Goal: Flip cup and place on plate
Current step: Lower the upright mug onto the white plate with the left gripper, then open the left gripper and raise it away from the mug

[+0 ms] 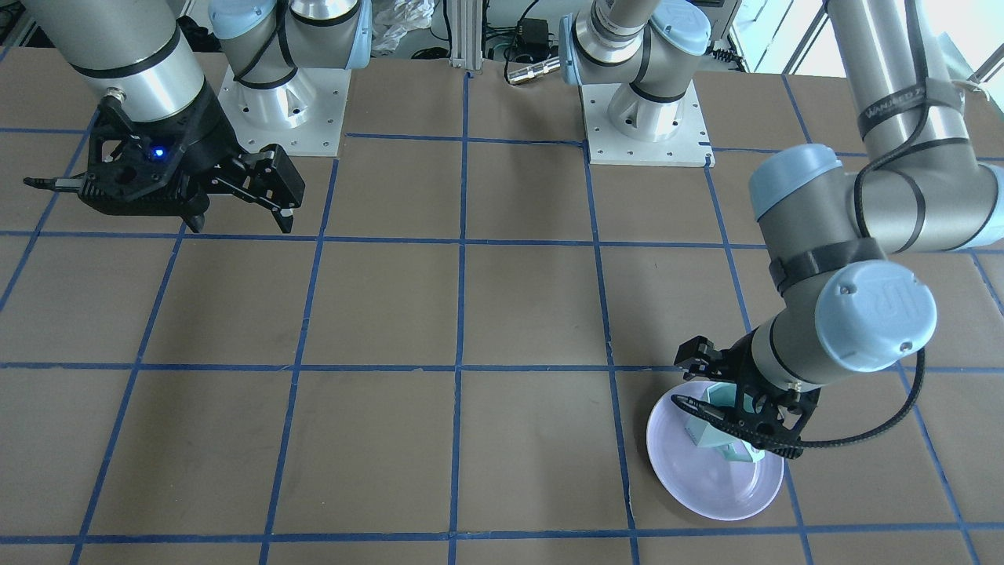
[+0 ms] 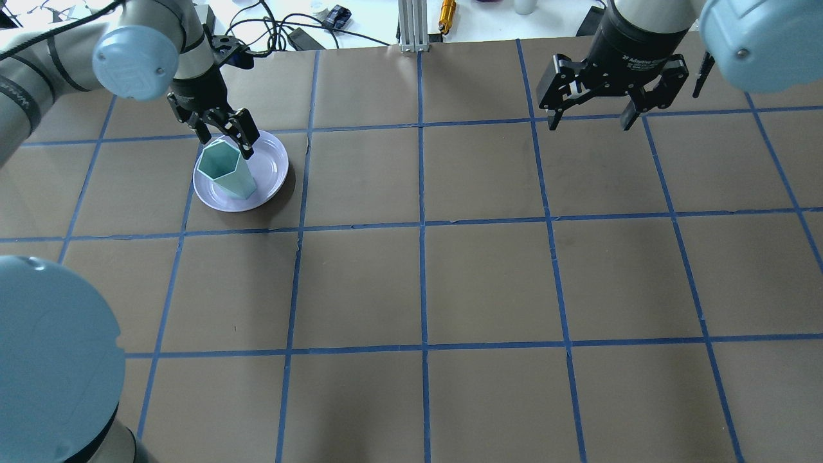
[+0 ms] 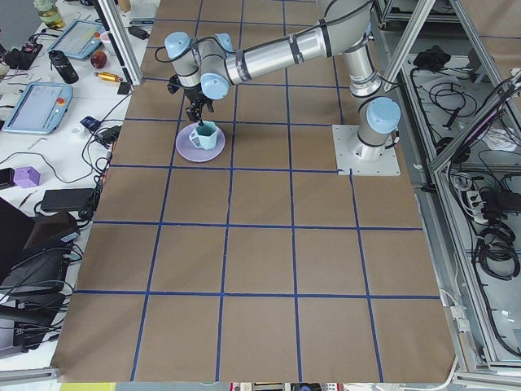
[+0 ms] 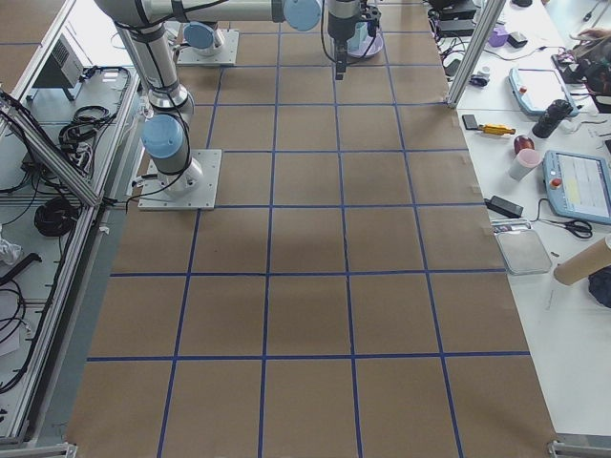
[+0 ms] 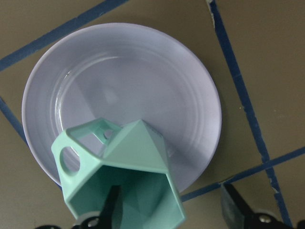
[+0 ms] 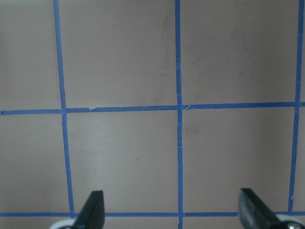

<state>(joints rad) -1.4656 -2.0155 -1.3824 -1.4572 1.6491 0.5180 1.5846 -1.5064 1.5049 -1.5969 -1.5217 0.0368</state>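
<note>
Overhead exterior shot: cup [image 2: 226, 172] sits mouth-up on the plate [image 2: 273, 164], far left of the desk [image 2: 424, 283]. Left claw [image 2: 228, 145] hovers above it, released, not squeezing. Right claw [image 2: 590, 122] hangs wide open, far right.

On the right pincer [image 2: 590, 121], "2F Adaptive" — on a blue joint cap [image 1: 876, 316], "UR".

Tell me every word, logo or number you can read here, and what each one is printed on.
"2F Adaptive", next word cut off: body of the right gripper, overhead view.
"UR" logo, turned sideways: blue joint cap of the left arm.
White lettering starting "WAN", rest blurred: black strap round that arm.
Cup and plate: nothing readable.
</note>
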